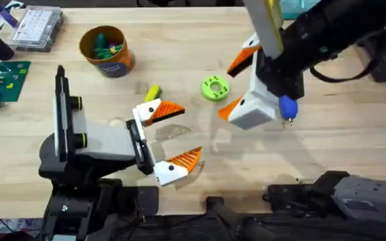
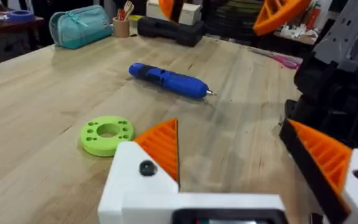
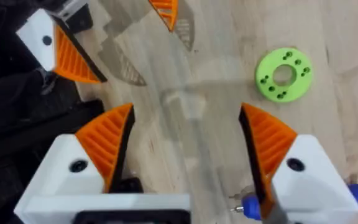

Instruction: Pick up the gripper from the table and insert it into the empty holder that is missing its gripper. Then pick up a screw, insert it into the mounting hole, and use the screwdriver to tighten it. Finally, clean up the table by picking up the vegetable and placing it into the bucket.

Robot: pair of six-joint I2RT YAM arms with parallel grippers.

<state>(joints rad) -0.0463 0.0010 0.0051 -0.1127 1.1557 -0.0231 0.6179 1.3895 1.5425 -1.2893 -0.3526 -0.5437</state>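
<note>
**Status: Screwdriver Stage, Both Pincers Empty**

**Overhead view.** The right pincer (image 1: pixel 241 86) hangs above the bench (image 1: pixel 354 140) with its orange-padded fingers spread apart, gripping nothing. The blue screwdriver (image 1: pixel 287 107) lies just beside its nearer finger, partly under the arm. The green disc (image 1: pixel 215 88) sits beside the same pincer on the side facing the holder (image 1: pixel 89 140). Two orange-finned grippers project from the holder end; both are the left arm's own fingers. The vegetable (image 1: pixel 153 92) lies between holder and bucket (image 1: pixel 106 50), well apart from the right pincer.

**Left wrist view.** The left pincer (image 2: pixel 253 162) stands apart and empty. The screwdriver lies beyond it on the bench, past the green disc.

**Right wrist view.** The right pincer's fingers straddle bare wood; the screwdriver's silver tip shows at one finger's inner side.

**Risks.**
- The screwdriver lies mostly outside the finger gap. Closing here would likely grasp nothing or nudge it into a roll.
- A descent without realignment may pin the tool under a finger.
- A sweep toward the holder could knock the green disc.
</note>
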